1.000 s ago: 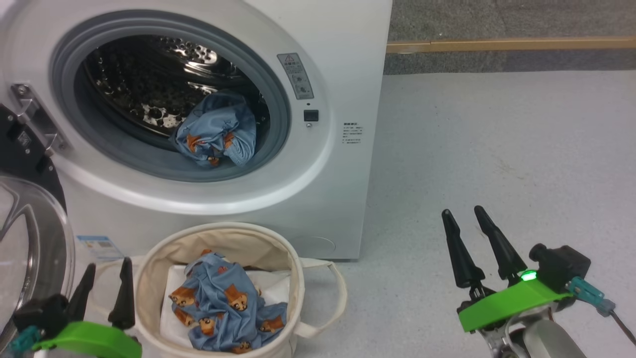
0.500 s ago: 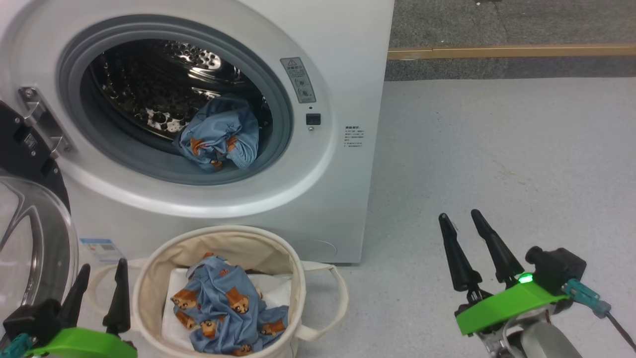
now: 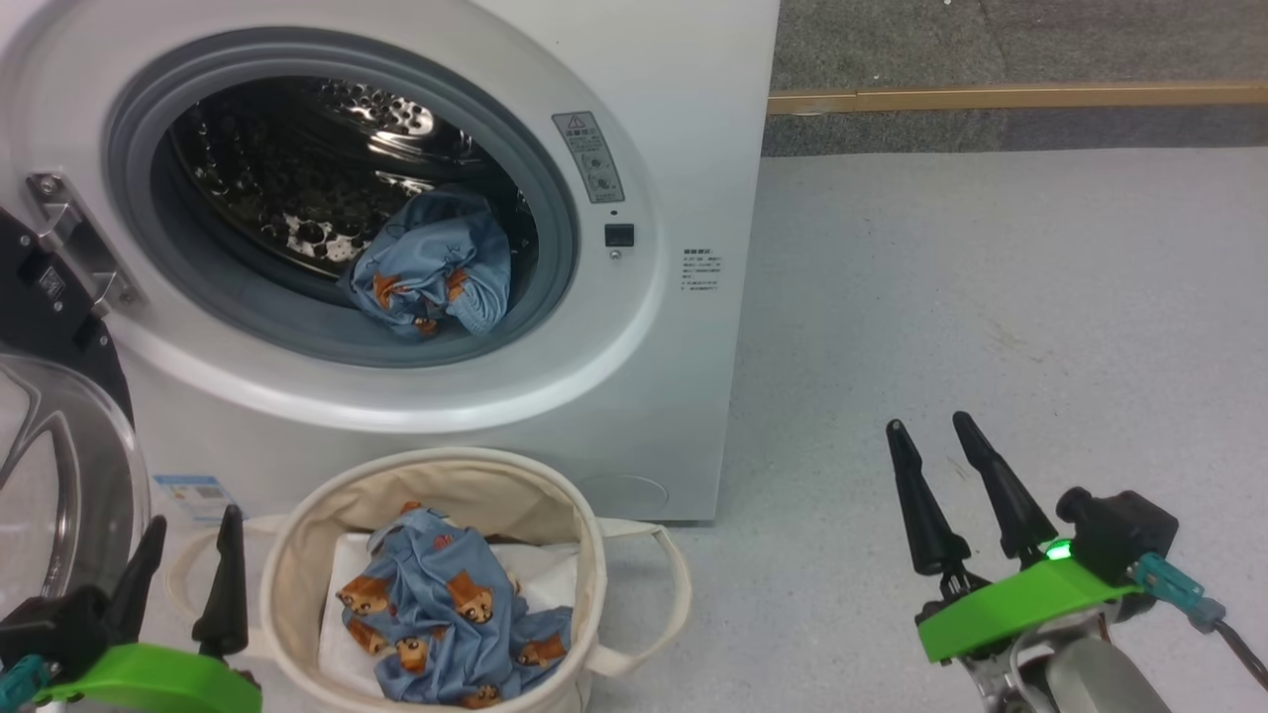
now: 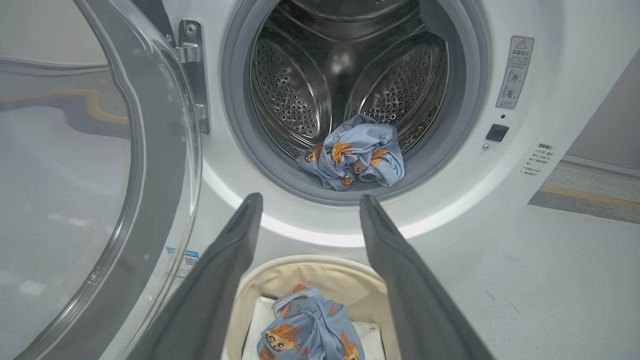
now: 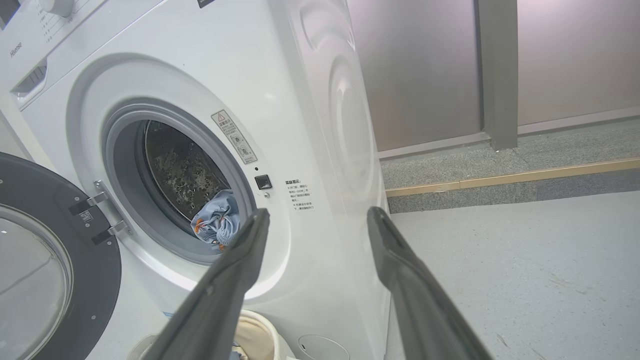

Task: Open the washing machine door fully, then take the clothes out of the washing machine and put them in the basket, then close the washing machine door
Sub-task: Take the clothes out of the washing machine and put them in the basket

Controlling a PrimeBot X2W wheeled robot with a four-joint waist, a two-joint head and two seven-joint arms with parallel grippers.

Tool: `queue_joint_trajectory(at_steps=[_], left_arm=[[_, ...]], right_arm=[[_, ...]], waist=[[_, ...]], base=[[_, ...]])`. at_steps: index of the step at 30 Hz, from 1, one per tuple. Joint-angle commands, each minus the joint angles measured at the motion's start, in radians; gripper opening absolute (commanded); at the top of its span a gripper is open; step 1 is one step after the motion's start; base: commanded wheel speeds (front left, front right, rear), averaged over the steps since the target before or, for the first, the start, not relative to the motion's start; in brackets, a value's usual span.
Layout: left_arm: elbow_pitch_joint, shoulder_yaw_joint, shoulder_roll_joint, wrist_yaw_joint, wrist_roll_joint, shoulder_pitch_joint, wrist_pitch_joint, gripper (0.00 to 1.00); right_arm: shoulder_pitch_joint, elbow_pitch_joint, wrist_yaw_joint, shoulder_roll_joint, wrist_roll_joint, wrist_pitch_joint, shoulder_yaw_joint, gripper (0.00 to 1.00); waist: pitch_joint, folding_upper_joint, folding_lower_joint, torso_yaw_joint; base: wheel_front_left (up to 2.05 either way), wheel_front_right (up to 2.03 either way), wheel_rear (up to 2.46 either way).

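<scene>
The white washing machine (image 3: 684,129) stands with its round door (image 3: 59,465) swung wide to the left. A crumpled light-blue garment of the clothes (image 3: 431,265) lies at the drum's front lip, seen also as a bundle (image 4: 352,152) and a blue scrap (image 5: 217,220) in the wrist views. Another blue printed garment (image 3: 451,619) lies in the cream basket (image 3: 584,555) on the floor before the washer. My left gripper (image 3: 190,535) is open beside the basket's left handle, holding nothing. My right gripper (image 3: 931,428) is open over bare floor to the right.
Grey floor (image 3: 991,297) stretches right of the washer. A wooden strip (image 3: 1010,96) edges darker carpet at the back. The open door's glass bowl (image 4: 65,200) bulges close by my left gripper. A metal hinge (image 3: 74,243) sits on the washer's left rim.
The head view shifted slightly. The left gripper has risen a little higher in view. Both grippers stay open, and the clothes have not moved.
</scene>
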Motion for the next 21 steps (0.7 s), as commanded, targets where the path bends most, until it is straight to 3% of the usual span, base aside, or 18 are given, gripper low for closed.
queue_joint_trajectory(at_steps=[1, 21], left_arm=[[-0.036, 0.041, 0.045, 0.009, -0.003, -0.038, -0.002, 1.00], [-0.018, 0.022, 0.050, 0.003, -0.015, -0.053, -0.004, 1.00]], right_arm=[[-0.026, -0.031, 0.000, 0.004, -0.011, -0.005, 0.013, 1.00], [-0.023, -0.027, 0.000, 0.012, -0.029, -0.005, 0.008, 1.00]], waist=[[0.001, -0.0001, 0.0000, 0.000], [0.004, -0.0001, 0.0000, -0.010]], base=[[0.00, 0.00, 0.00], [0.00, 0.00, 0.00]])
